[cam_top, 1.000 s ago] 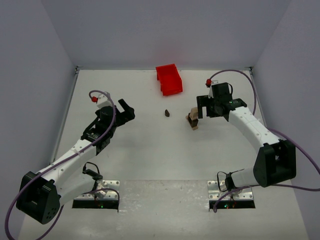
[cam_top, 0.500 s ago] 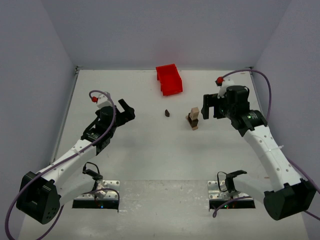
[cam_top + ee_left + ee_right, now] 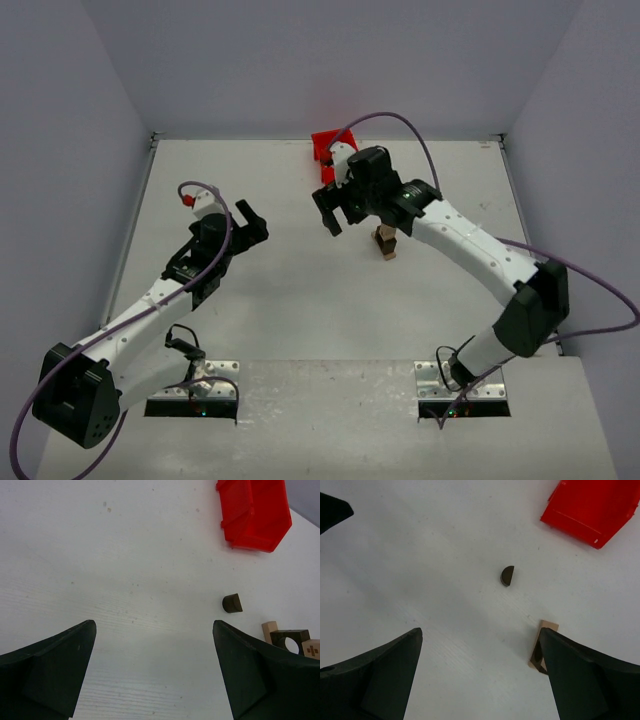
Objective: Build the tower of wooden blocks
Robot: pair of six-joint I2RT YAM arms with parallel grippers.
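right end effector (image 3: 337, 213): jaws fully apart, nothing held. It hangs over the bench (image 3: 280, 300), camera looking down at a loose block.
loose block (image 3: 507, 575): dark half-round lying flat, ahead of the right end effector and roughly centred between its fingers, touching neither. Probably the next pick, which would explain the wide-open jaws above it.
wood block tower (image 3: 386, 242): short stack of tan and dark pieces, upright as far as I can tell. It's just beside the right-hand finger in the right wrist view, partly hidden behind it, and apart from the loose block.
risk: that finger is near the tower, so a straight descent on the half-round should hold its line to avoid clipping the stack.
red bin (image 3: 592, 505): beyond the loose block, farther out from the right end effector. Contents not visible.
left end effector (image 3: 252, 222): jaws fully apart, empty. It's well off to the left of the right one, aimed toward block and tower, likely parked there to leave the right arm room.
progress: tower is partly built and the half-round isn't on it yet.
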